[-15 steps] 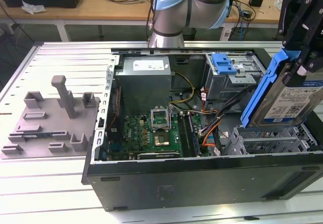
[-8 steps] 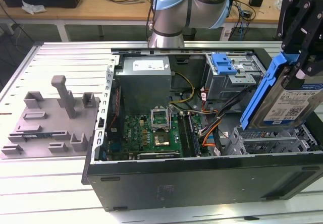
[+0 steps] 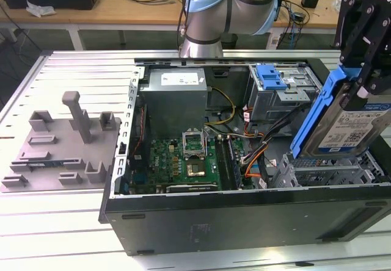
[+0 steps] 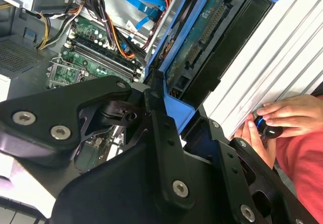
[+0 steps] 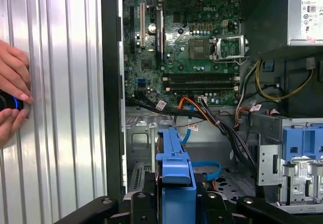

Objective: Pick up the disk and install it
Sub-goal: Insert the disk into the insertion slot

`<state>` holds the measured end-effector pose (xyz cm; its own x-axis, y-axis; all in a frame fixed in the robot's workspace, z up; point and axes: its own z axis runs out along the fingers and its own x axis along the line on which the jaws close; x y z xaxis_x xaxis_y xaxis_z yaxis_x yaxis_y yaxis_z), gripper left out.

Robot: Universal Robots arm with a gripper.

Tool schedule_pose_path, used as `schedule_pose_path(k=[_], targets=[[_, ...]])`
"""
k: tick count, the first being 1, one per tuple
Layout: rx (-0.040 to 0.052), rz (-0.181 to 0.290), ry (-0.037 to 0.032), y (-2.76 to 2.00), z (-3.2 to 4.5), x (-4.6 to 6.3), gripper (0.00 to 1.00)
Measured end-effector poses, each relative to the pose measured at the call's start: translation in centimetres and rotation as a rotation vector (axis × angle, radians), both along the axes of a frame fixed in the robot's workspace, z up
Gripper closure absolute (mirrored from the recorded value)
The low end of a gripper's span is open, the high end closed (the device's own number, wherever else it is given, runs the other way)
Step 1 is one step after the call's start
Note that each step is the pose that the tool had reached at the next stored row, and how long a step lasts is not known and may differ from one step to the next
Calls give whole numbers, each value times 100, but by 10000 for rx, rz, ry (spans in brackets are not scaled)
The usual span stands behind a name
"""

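Note:
In the exterior view the disk [image 3: 349,123], a silver drive with a white-and-blue label and a blue bracket [image 3: 314,113] along its edge, hangs tilted above the open computer case at the exterior view's right. My black gripper [image 3: 361,88] holds its upper part. Under it lies a grey metal drive bay [image 3: 330,173] inside the case, and the disk is clear of it. In the second wrist view the disk [image 4: 202,47] extends out from my gripper [image 4: 176,108]. The first wrist view shows the disk's blue edge [image 5: 175,176] held by the gripper [image 5: 174,206].
The open case [image 3: 244,222] holds a green motherboard [image 3: 183,158], a grey power supply box [image 3: 174,97], a grey cage with a blue latch [image 3: 275,79] and loose cables [image 3: 256,152]. A grey fixture [image 3: 67,143] sits at the exterior view's left. A person's hands [image 4: 282,118] hold a small black device beside the case.

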<state>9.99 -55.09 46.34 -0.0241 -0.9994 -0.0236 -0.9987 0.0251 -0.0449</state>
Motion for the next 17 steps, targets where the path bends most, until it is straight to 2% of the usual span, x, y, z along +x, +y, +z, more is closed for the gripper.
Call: schedule_pose_path(k=[17], targets=[[-1,-9,0,-1,-72,7,63]])
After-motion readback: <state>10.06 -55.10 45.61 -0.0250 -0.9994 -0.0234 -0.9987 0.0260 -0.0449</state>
